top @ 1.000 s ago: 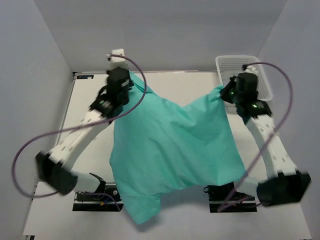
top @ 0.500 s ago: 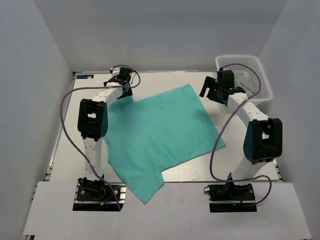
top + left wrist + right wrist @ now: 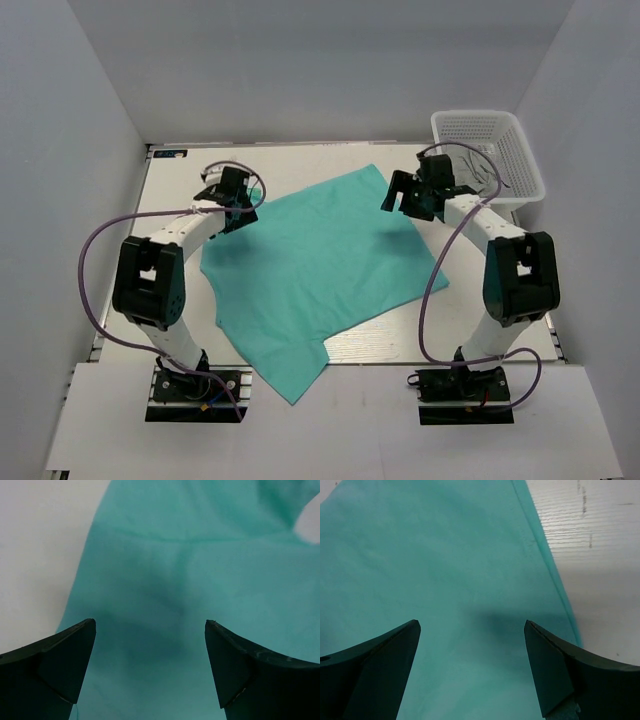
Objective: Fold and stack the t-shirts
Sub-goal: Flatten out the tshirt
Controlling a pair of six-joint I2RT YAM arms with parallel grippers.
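One turquoise-green t-shirt (image 3: 320,265) lies spread flat across the table, and a sleeve (image 3: 290,378) reaches the near edge. My left gripper (image 3: 236,208) hovers open over the shirt's far-left corner. In the left wrist view the cloth (image 3: 200,570) fills the space below the open left gripper (image 3: 150,622), with nothing between the fingers. My right gripper (image 3: 400,200) hovers open over the far-right corner. In the right wrist view the shirt's hem edge (image 3: 547,565) runs beside the open right gripper (image 3: 472,622), which holds nothing.
A white plastic mesh basket (image 3: 505,128) stands at the back right corner, just behind the right arm. Bare white table (image 3: 600,540) shows to the right of the shirt, and more of the table (image 3: 165,210) lies left of it. Grey walls close in on three sides.
A second ago both grippers held the shirt's far corners up off the table. They have opened and let go, the shirt has dropped flat, and both grippers have drawn back toward me over it.
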